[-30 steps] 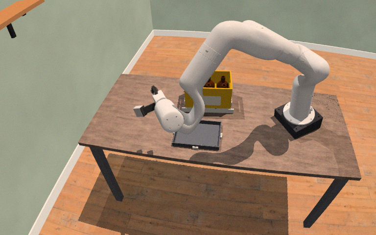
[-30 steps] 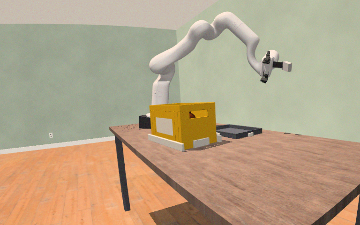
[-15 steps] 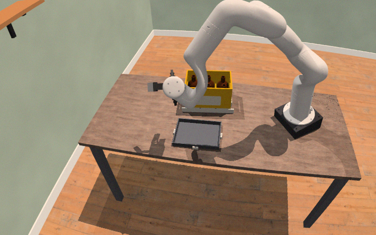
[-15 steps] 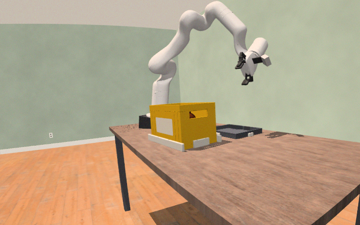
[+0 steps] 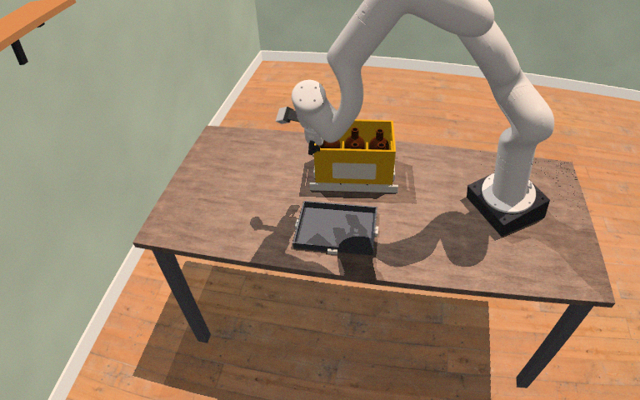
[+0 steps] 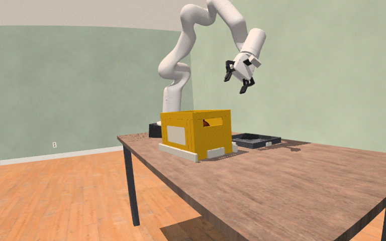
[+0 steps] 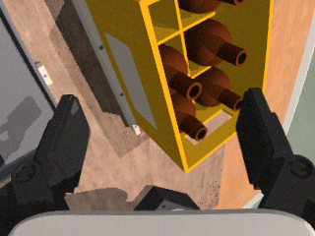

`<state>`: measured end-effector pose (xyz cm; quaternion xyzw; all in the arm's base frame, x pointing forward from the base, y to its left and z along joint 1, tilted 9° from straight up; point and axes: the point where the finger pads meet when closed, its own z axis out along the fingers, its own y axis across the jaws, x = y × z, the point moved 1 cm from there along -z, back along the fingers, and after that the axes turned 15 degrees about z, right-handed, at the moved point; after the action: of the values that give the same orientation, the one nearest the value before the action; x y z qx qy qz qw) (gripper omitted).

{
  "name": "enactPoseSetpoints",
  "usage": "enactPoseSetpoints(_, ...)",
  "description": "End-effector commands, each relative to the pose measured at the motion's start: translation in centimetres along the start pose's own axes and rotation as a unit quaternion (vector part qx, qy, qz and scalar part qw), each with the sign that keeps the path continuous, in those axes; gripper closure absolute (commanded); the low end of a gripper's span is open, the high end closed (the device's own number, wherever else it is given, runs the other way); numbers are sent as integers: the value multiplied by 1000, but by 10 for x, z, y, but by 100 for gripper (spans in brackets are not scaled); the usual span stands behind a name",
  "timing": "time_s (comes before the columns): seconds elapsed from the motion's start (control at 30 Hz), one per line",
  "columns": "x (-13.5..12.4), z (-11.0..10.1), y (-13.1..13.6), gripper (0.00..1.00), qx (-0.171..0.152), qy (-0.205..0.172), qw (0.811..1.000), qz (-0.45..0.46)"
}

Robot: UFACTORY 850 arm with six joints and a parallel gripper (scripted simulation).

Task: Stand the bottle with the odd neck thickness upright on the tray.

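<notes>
Running across the middle of the top view, the wooden table carries everything, and the white arm reaches over it from the right. The yellow bottle crate stands level near the centre of that view; below it lies the dark shallow tray, with no bottle on it. The two-finger gripper hangs tilted above them, its fingers wide open and holding nothing.

The brown bottles are inside the crate, five showing at the upper right of the wrist view. Which neck is the odd one, I cannot tell, because slant and overlap hide the thickness. So a wrong choice is the first danger. If the gripper descends with this tilt, a finger could strike the crate rim or push a neighbouring neck, since the bottles stand close. A slanted lift could drag the crate, and a tilted release could topple the bottle.

The hand has tilted.
</notes>
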<state>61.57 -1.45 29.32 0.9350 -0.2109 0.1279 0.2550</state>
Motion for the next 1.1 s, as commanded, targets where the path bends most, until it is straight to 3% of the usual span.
enactPoseSetpoints(0.0,-3,14,19,0,30,-21,999,29)
enactPoseSetpoints(0.03,-8,27,36,0,52,-41,996,59)
enactPoseSetpoints(0.47,-24,80,101,0,137,-118,968,174)
enactPoseSetpoints(0.57,-24,80,101,0,137,-118,968,174)
enactPoseSetpoints(0.67,-29,97,123,0,163,-143,954,209)
enactPoseSetpoints(0.83,-32,104,131,0,172,-156,947,221)
enactPoseSetpoints(1.07,-40,125,158,0,205,-191,923,262)
